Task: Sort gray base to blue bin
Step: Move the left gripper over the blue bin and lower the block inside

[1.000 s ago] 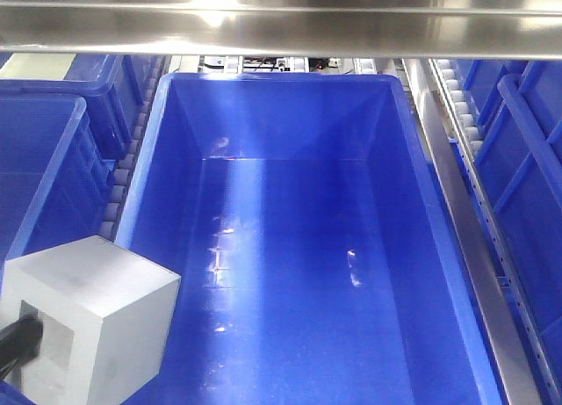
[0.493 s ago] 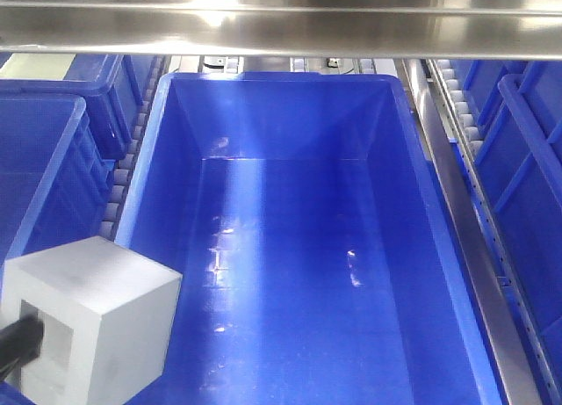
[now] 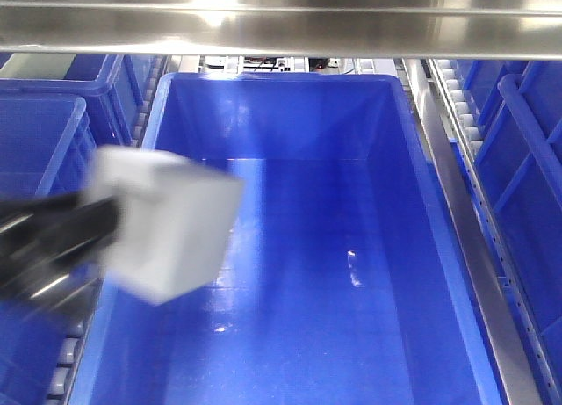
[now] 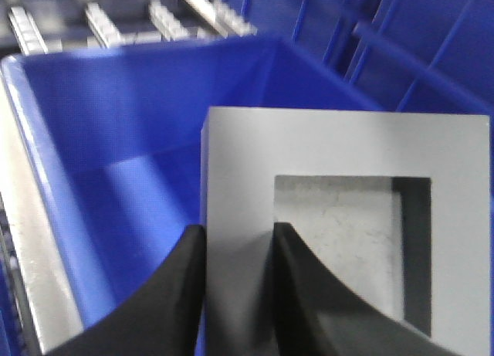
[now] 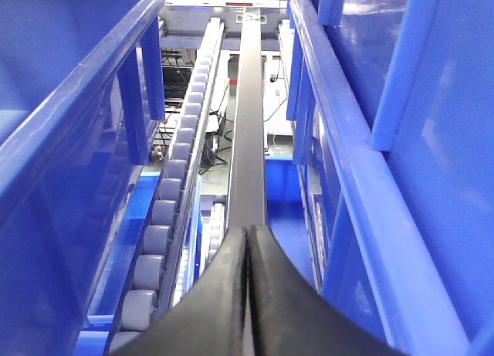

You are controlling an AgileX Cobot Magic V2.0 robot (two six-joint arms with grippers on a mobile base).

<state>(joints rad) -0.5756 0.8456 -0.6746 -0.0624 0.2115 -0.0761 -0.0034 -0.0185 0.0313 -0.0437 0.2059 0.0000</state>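
In the exterior front-facing view, the left gripper [image 3: 92, 234] comes in from the left edge as a dark blur, with the gray base [image 3: 167, 222] at its tip. The block hangs tilted above the blue bin [image 3: 413, 159], over the left wall and the near-left part of the floor, clear of the floor itself. The open floor lies ahead and to the right of the gripper, so letting go should mean carrying the block slightly further inward.

In the left wrist view, the left gripper [image 4: 235, 248] is clamped on the gray base [image 4: 340, 147]: one finger [image 4: 305, 279] sits inside the square recess, the other outside, pinching the block's wall between them. The blue bin [image 4: 46, 178] opens beyond and to the left.

In the right wrist view, the right gripper [image 5: 247, 275] has its fingers pressed together on nothing, pointing along a roller track [image 5: 166, 217] between bins; neither the block nor the target bin's interior shows there, so the left arm does this job.
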